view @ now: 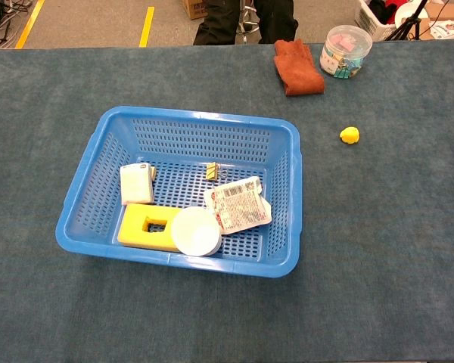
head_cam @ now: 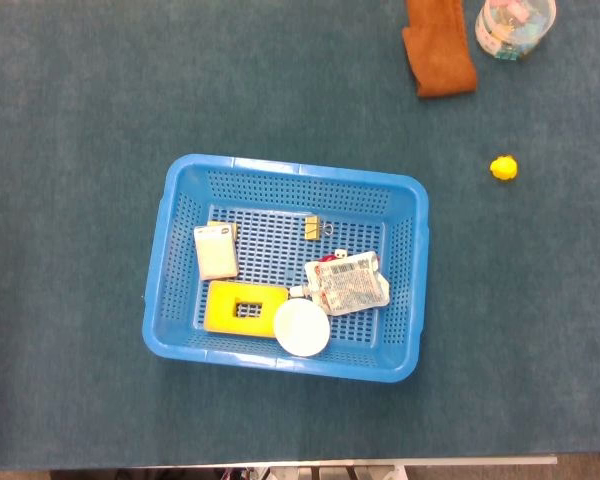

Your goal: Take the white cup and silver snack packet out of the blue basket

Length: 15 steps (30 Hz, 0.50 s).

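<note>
Blue basket [head_cam: 180, 300] (perforated) holds white cup [head_cam: 302, 327], silver snack packet [head_cam: 348, 283].

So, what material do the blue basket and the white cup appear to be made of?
Blue basket: looks like moulded plastic, slightly glossy, with slotted perforated walls and floor. White cup: smooth, matte white, probably plastic or paper; the pictures leave that open.

Looks like a lab or workshop floor: a teal felt-covered table [view: 408, 249], yellow floor tape [view: 147, 17] beyond it, cardboard box [view: 194, 7] and someone's legs [view: 246, 19].
</note>
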### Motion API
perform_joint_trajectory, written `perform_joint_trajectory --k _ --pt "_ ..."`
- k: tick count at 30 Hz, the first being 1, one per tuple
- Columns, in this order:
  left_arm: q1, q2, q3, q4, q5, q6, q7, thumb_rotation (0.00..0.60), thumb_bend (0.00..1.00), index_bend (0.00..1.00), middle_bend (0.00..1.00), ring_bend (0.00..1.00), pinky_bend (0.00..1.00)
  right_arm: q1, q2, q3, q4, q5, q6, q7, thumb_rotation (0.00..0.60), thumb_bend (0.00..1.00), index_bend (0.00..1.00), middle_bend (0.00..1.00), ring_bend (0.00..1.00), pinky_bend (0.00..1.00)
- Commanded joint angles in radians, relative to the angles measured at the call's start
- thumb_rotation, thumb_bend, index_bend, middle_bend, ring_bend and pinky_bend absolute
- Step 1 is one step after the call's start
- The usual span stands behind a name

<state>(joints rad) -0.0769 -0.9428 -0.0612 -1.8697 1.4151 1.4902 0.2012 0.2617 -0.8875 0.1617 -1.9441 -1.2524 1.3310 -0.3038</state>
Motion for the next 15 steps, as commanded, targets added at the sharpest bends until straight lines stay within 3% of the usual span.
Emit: perform_joint_trajectory --k 1,15 --pt "0.001 0.002 0.001 0.0 -0.001 0.001 -0.001 0.6 0.26 0.29 0.3 0.21 0.25 0.003 -0.002 -0.001 -0.003 0.001 -0.003 -0.006 0.6 0.19 0.29 0.34 0.25 0.28" --pt "-0.008 0.0 0.0 0.016 -0.002 -0.017 -0.02 0.6 0.25 0.29 0.3 0.21 0.25 0.006 0.026 0.0 -0.038 -0.013 -0.004 0.002 0.6 0.19 0.29 0.34 0.25 0.28"
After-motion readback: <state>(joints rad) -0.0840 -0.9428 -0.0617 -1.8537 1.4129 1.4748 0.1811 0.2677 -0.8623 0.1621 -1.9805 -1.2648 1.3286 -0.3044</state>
